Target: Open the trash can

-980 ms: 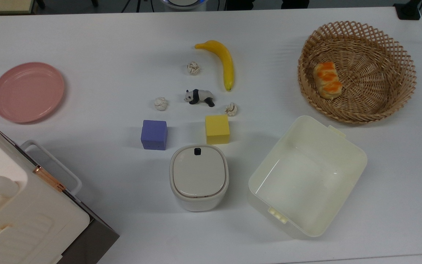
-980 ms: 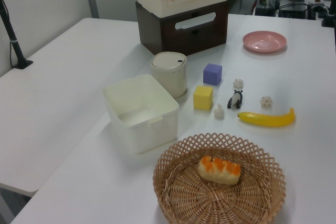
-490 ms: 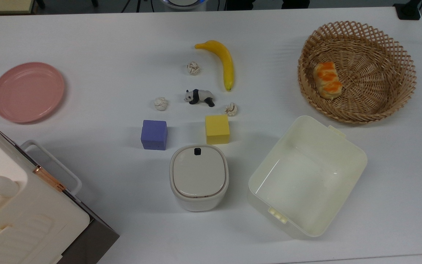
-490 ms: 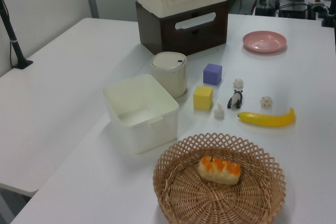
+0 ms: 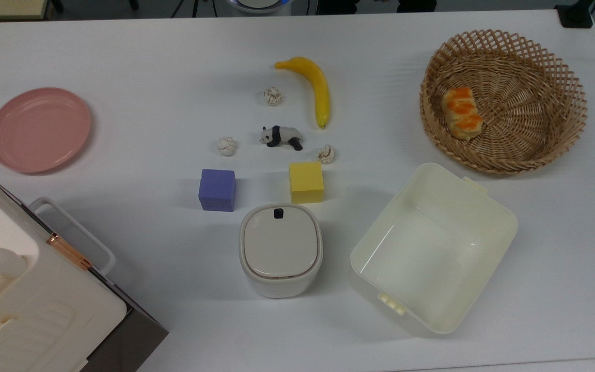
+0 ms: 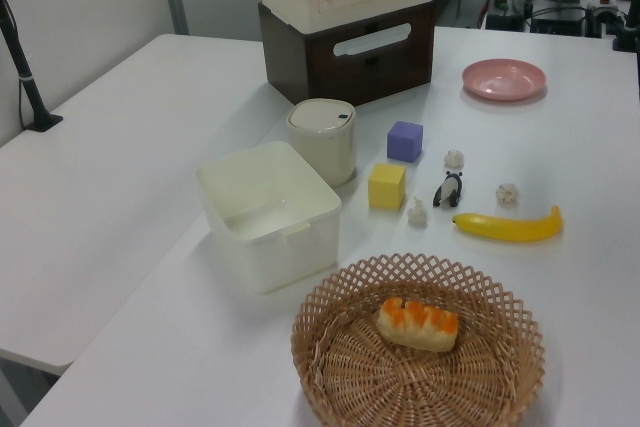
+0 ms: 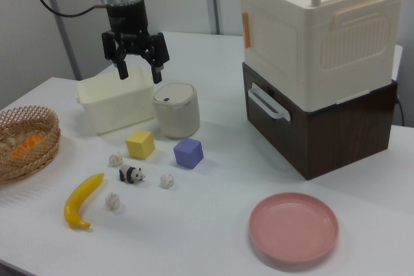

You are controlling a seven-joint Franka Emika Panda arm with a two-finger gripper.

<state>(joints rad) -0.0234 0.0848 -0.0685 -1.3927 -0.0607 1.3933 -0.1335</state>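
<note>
Lid [image 5: 280, 247] on the trash can [image 5: 280, 251] is lying flat and closed, so opening is not yet begun; the black button [image 5: 278, 213] is sitting untouched at the lid's edge nearest the cubes.

In the right view, going near to far: a pink plate [image 7: 294, 227] and a banana [image 7: 82, 200] are lying closest, then a panda figurine [image 7: 131, 174], a yellow cube [image 7: 140, 144] and a purple cube [image 7: 188, 152], then the trash can on the white worktop [image 7: 213, 224], with the cream tub [image 7: 114, 103] just beside it on the right view's left.

High above the table, off to the banana's side of the can, the pincer [image 7: 136, 70] is hanging with its 2 fingers spread apart, holding nothing.

Room straight over the lid is looking open; the tub wall and both cubes are crowding the can's sides, so a descent from above seems safest.
</note>
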